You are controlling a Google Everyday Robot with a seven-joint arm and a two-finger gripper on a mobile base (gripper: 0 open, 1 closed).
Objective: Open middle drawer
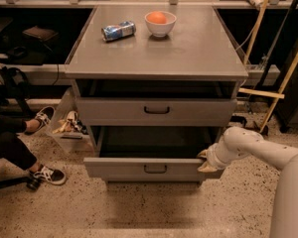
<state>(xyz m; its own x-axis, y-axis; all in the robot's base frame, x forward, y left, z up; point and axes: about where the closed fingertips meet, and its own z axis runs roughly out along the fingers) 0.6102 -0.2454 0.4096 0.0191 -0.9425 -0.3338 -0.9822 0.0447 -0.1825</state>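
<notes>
The middle drawer [139,169], a wide grey drawer with a small black bar handle [155,169], stands pulled well out of the grey cabinet, and its dark inside shows behind its front. My gripper [204,161] is at the right end of that drawer's front, touching its top edge, on the end of my white arm [248,145], which reaches in from the right. The grey drawer above it [156,111] is out a little. A thin strip of a third drawer shows below.
On the cabinet top [198,48] lie a blue can on its side [118,30] and a white bowl holding an orange [160,23]. A seated person's legs and shoes [39,175] are at the left. Wooden poles [283,83] lean at the right.
</notes>
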